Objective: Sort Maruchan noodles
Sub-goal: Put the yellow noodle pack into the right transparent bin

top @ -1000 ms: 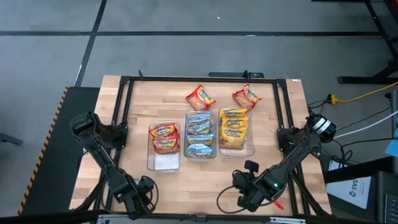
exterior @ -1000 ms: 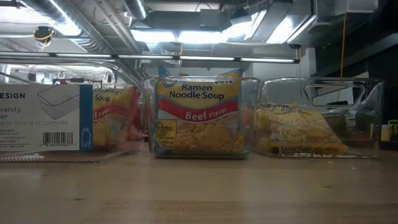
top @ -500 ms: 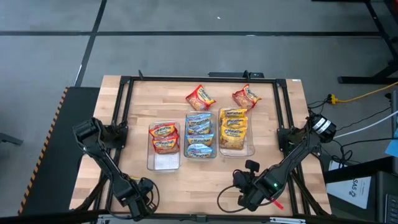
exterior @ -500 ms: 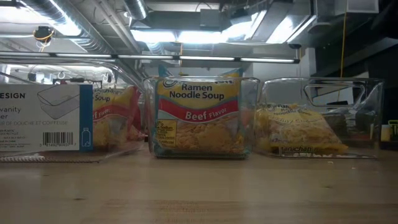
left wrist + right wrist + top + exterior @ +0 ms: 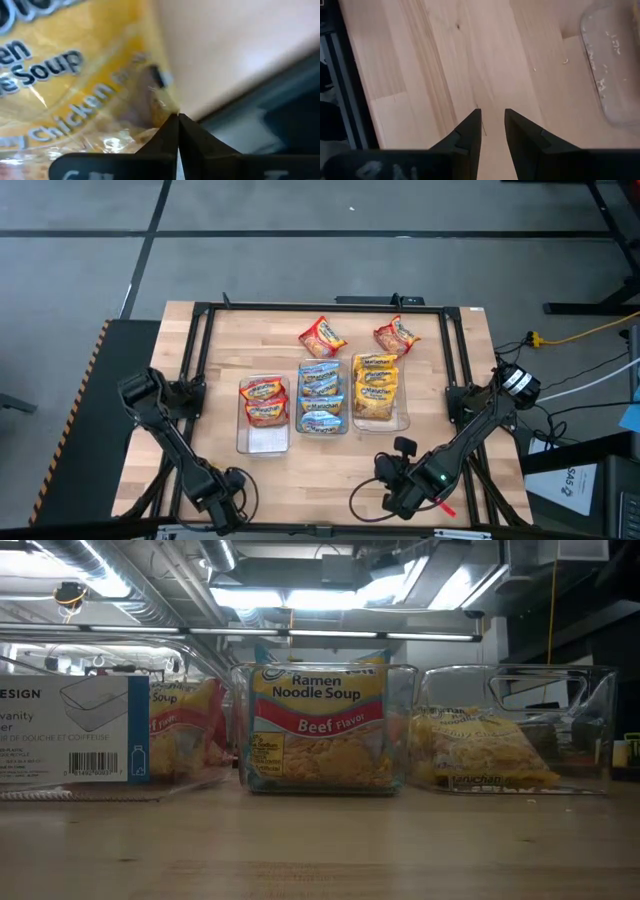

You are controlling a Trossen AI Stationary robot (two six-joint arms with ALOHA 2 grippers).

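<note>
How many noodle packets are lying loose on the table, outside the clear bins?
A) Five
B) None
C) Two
C: two red-orange packets lie on the bare wood beyond the three clear bins, apart from each other.

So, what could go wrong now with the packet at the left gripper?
1. The left gripper is shut, it seems, only on the very corner of the yellow chicken packet, so the packet may slip out when lifted.
2. This grip is close to the edge of the table; a dropped packet might fall off it.
3. The yellow bin looks nearly full, so one more packet may not lie flat.
</note>
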